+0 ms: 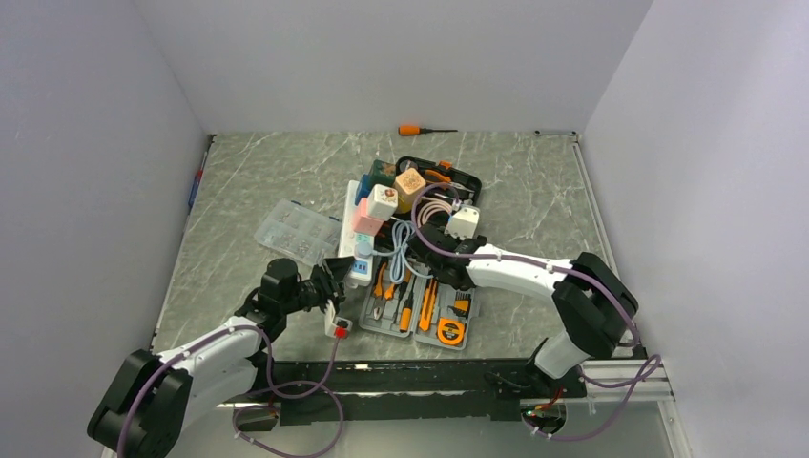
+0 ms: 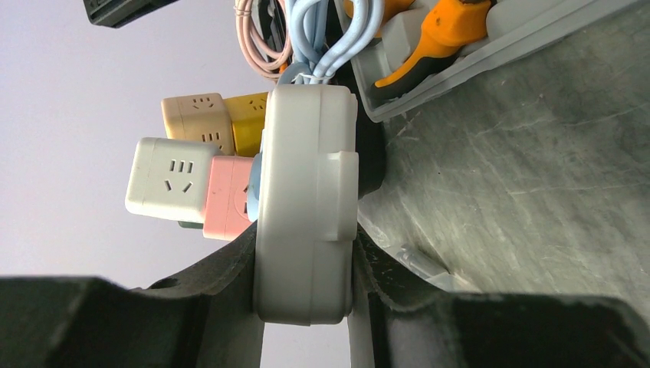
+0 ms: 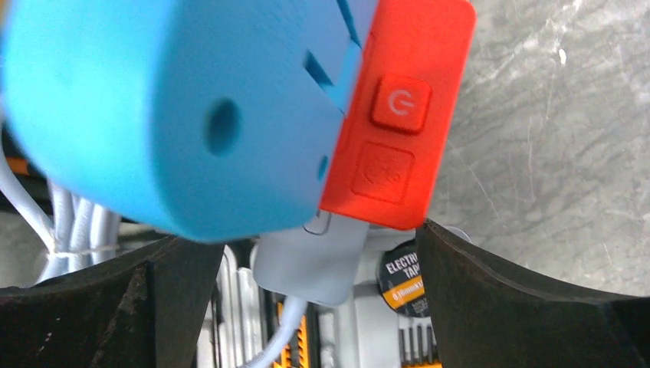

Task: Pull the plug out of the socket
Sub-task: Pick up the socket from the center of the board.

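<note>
The socket, a long white power strip [image 1: 354, 221] carrying pastel cube adapters [image 1: 383, 201], lies at the table's middle. My left gripper [image 1: 339, 271] is shut on its near end. In the left wrist view the strip [image 2: 306, 192] sits clamped between both fingers [image 2: 207, 291], with white, pink, beige and yellow cubes [image 2: 170, 178] beyond. My right gripper [image 1: 425, 239] is open. In the right wrist view a pale grey plug [image 3: 306, 264] with a cord hangs from a blue block with a red power-button end [image 3: 395, 115]. The plug sits between the fingers [image 3: 490, 291] without touching them.
An open grey tool case [image 1: 377, 322] with orange-handled tools lies just right of the strip, with a roll of electrical tape [image 3: 401, 277] in it. A clear parts box [image 1: 296, 231] is to the left, a black case [image 1: 448, 176] and an orange screwdriver [image 1: 420, 130] behind. Coiled blue and pink cables [image 1: 401, 243] lie between.
</note>
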Controlling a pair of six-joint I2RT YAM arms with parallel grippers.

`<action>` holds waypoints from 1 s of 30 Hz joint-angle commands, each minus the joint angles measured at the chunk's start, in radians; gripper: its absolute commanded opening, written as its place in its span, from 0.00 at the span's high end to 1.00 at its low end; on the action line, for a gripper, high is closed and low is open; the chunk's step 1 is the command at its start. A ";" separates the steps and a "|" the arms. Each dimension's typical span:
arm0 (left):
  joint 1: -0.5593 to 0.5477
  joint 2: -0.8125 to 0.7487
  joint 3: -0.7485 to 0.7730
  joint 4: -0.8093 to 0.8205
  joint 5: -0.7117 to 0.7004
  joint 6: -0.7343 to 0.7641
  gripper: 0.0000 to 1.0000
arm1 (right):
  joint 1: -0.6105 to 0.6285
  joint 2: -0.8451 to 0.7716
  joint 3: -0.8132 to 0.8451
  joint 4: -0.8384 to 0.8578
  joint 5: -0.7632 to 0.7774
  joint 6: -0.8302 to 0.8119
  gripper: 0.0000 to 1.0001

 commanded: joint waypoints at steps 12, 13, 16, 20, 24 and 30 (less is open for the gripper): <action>0.004 -0.081 0.024 0.231 -0.025 0.035 1.00 | -0.009 0.185 0.102 0.015 0.020 0.071 0.40; 0.004 -0.083 0.025 0.232 -0.025 0.035 1.00 | -0.009 0.178 0.096 0.018 0.024 0.070 0.45; 0.004 -0.076 0.027 0.254 -0.029 0.038 1.00 | -0.009 0.135 0.089 0.009 0.058 0.062 0.59; 0.005 -0.011 0.071 0.354 -0.063 0.021 1.00 | -0.008 0.019 0.115 -0.008 0.122 -0.005 0.75; 0.004 0.046 0.171 0.416 -0.122 -0.015 1.00 | -0.009 -0.080 0.154 0.046 0.151 -0.132 0.89; 0.009 0.105 0.274 0.521 -0.172 -0.012 1.00 | -0.009 -0.106 0.220 0.112 0.158 -0.267 1.00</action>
